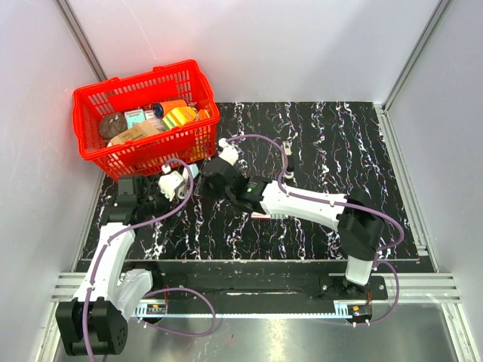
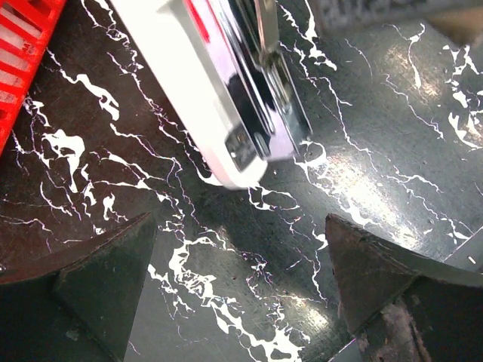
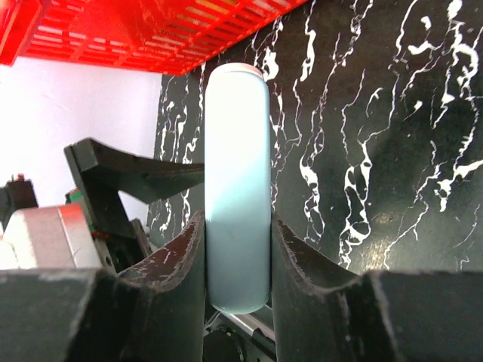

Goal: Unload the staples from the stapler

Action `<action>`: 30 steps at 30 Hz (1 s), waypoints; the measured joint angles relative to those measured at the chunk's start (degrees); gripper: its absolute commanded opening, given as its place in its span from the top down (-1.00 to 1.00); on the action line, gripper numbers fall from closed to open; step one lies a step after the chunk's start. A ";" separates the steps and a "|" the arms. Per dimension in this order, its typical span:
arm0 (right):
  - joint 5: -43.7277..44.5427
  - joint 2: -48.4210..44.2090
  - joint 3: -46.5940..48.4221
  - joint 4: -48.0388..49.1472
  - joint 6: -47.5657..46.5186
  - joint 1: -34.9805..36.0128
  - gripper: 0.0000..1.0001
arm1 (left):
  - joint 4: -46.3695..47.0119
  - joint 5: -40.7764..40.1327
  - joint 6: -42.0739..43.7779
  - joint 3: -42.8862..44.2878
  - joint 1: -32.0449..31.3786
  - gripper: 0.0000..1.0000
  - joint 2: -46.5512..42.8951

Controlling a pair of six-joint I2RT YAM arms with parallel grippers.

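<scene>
The right pincer, seen from above, reaches across to ten o'clock of the table and meets the left pincer at the red basket's six o'clock, the stapler between them. In the left wrist view the fingers are spread wide and empty, with the stapler's white-and-chrome end at twelve o'clock, probably to be steadied. In the right wrist view the fingers are clamped on the stapler's pale top, presumably to swing it open.

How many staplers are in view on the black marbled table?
1. The pale blue stapler is beside the red plastic basket, clamped in the right gripper. Others could be hidden among the basket's contents.
</scene>
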 measured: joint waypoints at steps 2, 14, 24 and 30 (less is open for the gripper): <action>-0.48 -0.26 -0.72 0.85 0.09 0.39 1.00 | 0.00 0.35 0.81 0.00 -0.02 -0.98 0.92; -1.64 -2.38 -6.21 3.69 1.60 1.16 1.00 | 1.64 3.78 2.58 0.17 0.00 -0.52 2.23; -3.98 -3.15 -7.39 7.67 3.65 1.22 1.00 | 1.49 4.87 3.91 1.11 0.09 0.23 5.64; -3.89 -3.15 -7.80 8.90 4.28 1.11 1.00 | 0.48 5.62 4.37 2.23 0.81 0.63 7.34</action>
